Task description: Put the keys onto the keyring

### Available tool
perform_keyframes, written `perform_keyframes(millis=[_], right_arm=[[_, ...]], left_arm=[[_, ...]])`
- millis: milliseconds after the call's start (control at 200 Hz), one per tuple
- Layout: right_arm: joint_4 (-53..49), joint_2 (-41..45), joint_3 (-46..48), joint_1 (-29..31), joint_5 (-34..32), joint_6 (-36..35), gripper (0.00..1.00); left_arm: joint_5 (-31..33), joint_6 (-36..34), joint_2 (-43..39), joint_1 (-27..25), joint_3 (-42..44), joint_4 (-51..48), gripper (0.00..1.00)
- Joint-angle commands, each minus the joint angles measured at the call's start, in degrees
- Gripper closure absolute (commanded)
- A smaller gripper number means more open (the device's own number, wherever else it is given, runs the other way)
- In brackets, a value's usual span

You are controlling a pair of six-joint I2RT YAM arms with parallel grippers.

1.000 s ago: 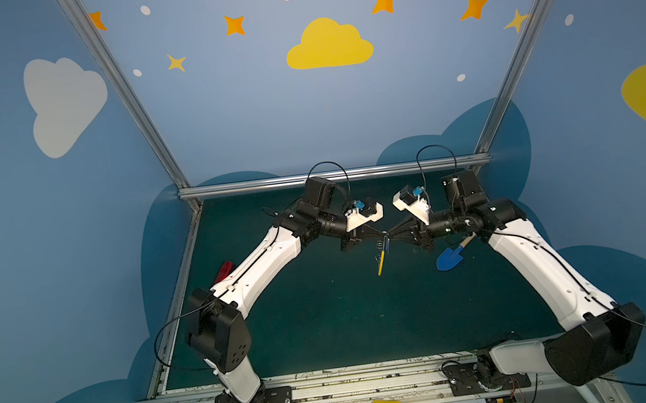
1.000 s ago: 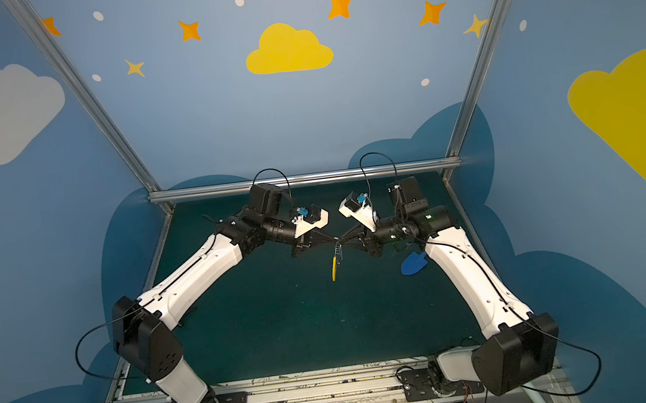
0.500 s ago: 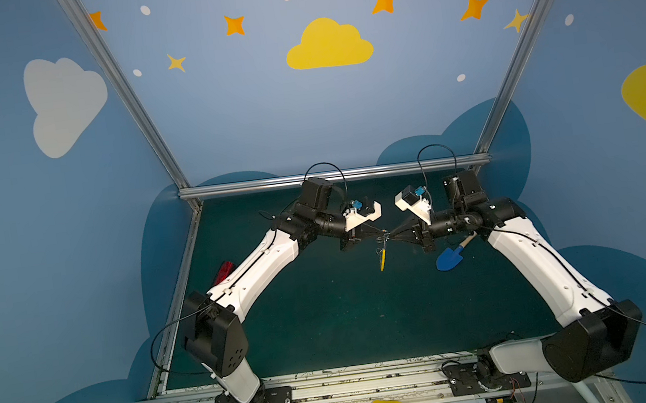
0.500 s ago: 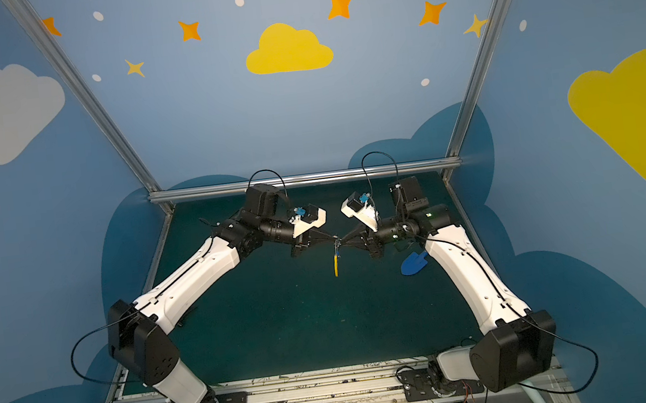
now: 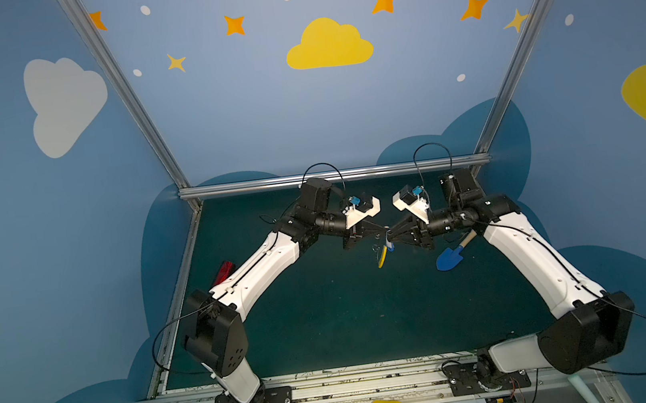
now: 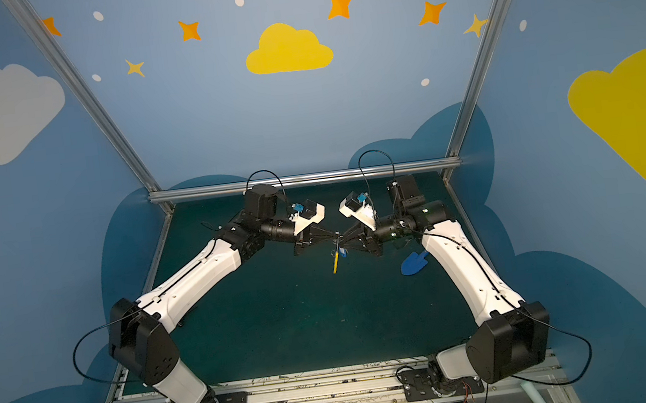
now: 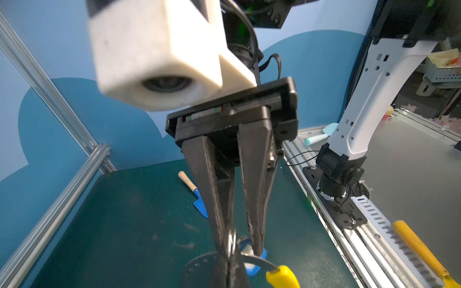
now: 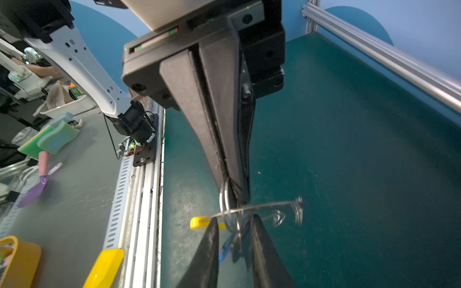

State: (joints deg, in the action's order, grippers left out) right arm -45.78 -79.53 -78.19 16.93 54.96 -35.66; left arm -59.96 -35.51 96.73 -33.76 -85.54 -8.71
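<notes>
A: What is shown in both top views?

B: The left gripper (image 5: pixel 382 230) is seen reaching in from 9 o'clock and the right gripper (image 5: pixel 393 236) from 3 o'clock, tip to tip above the green mat (image 5: pixel 327 315). The keyring (image 5: pixel 381 257) is hung edge-on below the tips. Its long axis runs from 12 to 6 o'clock, with the yellow sleeve at the 6 o'clock end. The keys (image 5: pixel 390 246) are glimpsed as a blue speck just at 3 o'clock of it.

A: And in the left wrist view?

B: The left fingers (image 7: pixel 224 273) are pressed together on the keyring's grey rim (image 7: pixel 197 265). The right fingers (image 7: pixel 254 189) are held apart, with the blue tag (image 7: pixel 250 251) between their tips. Whether a pad is touching it cannot be told.

A: The right wrist view?

B: The keyring (image 8: pixel 264 205) is reduced to a thin line, pinched by the left fingers (image 8: pixel 224 124). A small ring (image 8: pixel 225 197) appears looped over that line beside the pinch, though this is left uncertain by blur. The keys (image 8: pixel 232 243) are smeared between the parted right fingers (image 8: pixel 212 249).

A: What is the next move judged to turn on?

B: The keys are placed nearer the right arm, and the rim is laid crosswise to its reach.
</notes>
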Motion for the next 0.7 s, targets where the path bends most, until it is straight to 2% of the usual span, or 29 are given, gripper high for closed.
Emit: perform_keyframes(millis=[0,190,466,696], right_arm=[[4.3,3.2,2.1,0.1,-1.4,0.6,0.74],[10.9,7.0,5.6,-0.2,-3.9,2.5,0.76],[12.6,6.7,5.6,-0.3,-2.3,3.1,0.78],[12.2,5.9,4.7,-0.4,-1.0,2.9,0.97]], left_arm=[[-2.0,1.9,-0.8,0.0,0.3,2.6,0.96],[-1.9,1.9,-0.5,0.2,0.1,2.6,0.96],[-2.3,2.3,0.3,0.1,-0.6,2.9,0.96],[-2.2,2.4,0.6,0.1,-0.8,2.5,0.96]])
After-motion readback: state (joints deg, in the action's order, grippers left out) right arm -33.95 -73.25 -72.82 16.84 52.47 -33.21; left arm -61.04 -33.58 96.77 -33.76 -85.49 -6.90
